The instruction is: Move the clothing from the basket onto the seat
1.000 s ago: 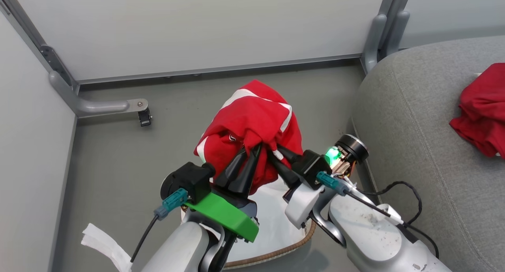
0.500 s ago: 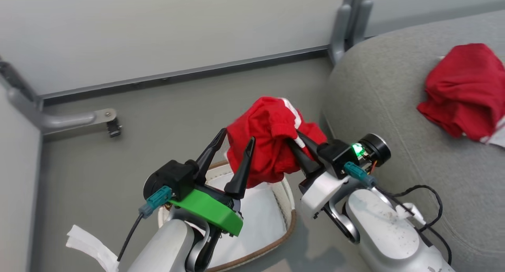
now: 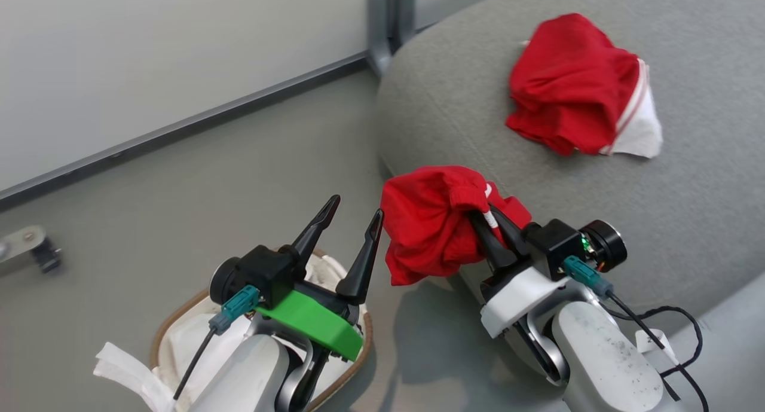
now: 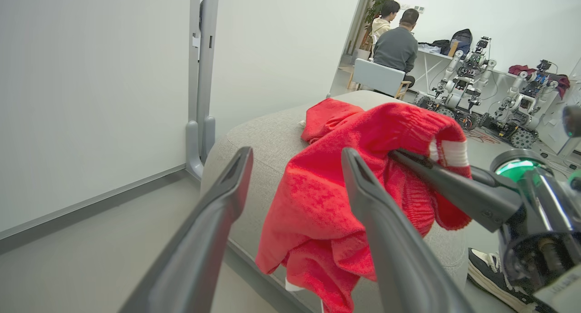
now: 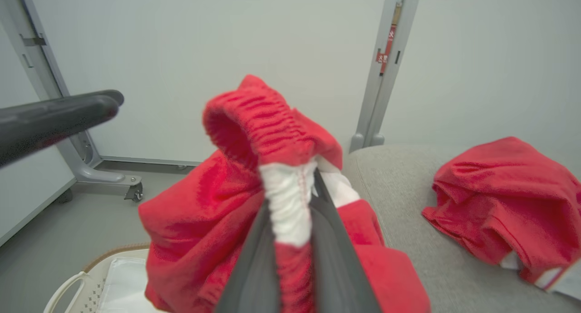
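— Since a second ago the left gripper (image 3: 356, 206) has let go; its fingers now stand wide apart, empty, above the oval cream plastic basket (image 3: 170, 317) with a brown rim.
— Where is the clothing?
— One crumpled bright red fabric garment (image 3: 427, 226) hangs from the right gripper (image 3: 485, 220), pinched tight on its white-striped waistband, at the edge of the large light grey upholstered seat (image 3: 454, 107). A second red-and-white garment (image 3: 568, 89) lies on that cushion.
— How to finish well?
— Likely carry it well over the cushion before releasing, so nothing slides off.

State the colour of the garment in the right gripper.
The garment is bright red with a white patch at the pinch; clearest in the right wrist view.
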You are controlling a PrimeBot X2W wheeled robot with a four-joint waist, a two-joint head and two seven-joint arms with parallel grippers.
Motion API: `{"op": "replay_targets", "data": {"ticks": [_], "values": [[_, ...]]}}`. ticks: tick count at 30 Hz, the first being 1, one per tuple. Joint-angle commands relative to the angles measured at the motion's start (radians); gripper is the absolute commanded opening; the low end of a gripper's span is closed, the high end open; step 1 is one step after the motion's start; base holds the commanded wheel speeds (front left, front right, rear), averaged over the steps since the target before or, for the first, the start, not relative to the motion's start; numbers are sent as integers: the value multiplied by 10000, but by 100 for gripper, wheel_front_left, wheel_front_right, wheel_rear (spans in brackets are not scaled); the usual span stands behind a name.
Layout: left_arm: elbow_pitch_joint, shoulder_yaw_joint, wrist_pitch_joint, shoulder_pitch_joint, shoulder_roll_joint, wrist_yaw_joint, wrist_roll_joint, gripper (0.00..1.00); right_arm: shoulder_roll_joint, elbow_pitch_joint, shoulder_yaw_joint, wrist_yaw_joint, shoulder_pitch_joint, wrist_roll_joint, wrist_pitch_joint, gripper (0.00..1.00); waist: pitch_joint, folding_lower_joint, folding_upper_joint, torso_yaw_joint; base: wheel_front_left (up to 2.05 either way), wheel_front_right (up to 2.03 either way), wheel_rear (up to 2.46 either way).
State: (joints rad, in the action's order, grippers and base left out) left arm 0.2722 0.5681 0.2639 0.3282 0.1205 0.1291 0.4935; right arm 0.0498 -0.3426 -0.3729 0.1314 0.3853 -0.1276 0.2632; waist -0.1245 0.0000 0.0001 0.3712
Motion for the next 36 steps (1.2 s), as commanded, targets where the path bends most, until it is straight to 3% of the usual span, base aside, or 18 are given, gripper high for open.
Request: {"op": "replay_targets", "data": {"ticks": [1,4,13,24,28,36], "values": [[-33,-49,7,-133,135,31,-73,100,18,107,85,-14,-123,-41,21,0,-384,0,-1,1190,0,0,0],[-47,-29,5,-161,195,31,-158,100,11,293,344,-14,-297,49,21,0,-524,0,-1,1544,0,0,0],[80,430,7,294,421,31,-40,100,19,799,1668,-14,-337,686,21,0,-1063,0,-1,1705,0,0,0],[6,34,7,-29,1122,31,-74,100,62,1300,3077,-14,2705,2406,21,0,-2030,0,-1,1727,0,0,0],[-203,-146,7,3,1393,31,-70,100,1122,746,3462,-14,4550,3403,-238,0,-2583,0,-1,1379,0,0,0],[-536,-178,7,259,2057,31,-5,100,2408,-39,5266,-14,6517,4212,-1004,0,-3600,0,-1,768,0,0,0]]}}
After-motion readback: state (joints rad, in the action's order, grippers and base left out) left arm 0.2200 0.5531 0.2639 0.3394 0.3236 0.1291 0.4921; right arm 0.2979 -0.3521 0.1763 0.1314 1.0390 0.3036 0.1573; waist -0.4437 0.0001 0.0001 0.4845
